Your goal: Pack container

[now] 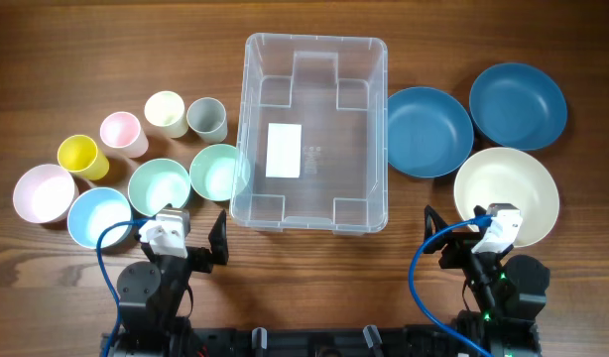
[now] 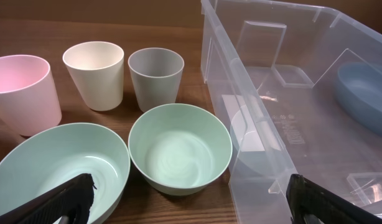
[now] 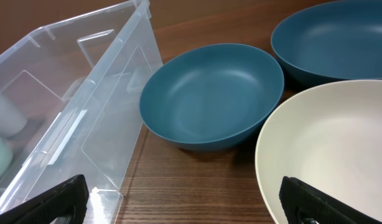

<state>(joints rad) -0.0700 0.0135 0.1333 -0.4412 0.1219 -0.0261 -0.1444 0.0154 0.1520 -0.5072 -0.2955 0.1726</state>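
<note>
Pastel plastic cups and small round bowls cluster on the wooden surface at left, handy to the left gripper, its fingers spread and empty. The large clear rectangular plastic container stands centred and unfilled, presumably so either arm reaches it. Right of it, two dark blue round bowls and a cream bowl await the right gripper, fingers likewise spread.

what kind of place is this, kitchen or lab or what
Most likely a robot test bench, not a kitchen: a left arm and right arm sit at the edge of a wooden table, with plastic cups and bowls laid out beside an empty clear container.
</note>
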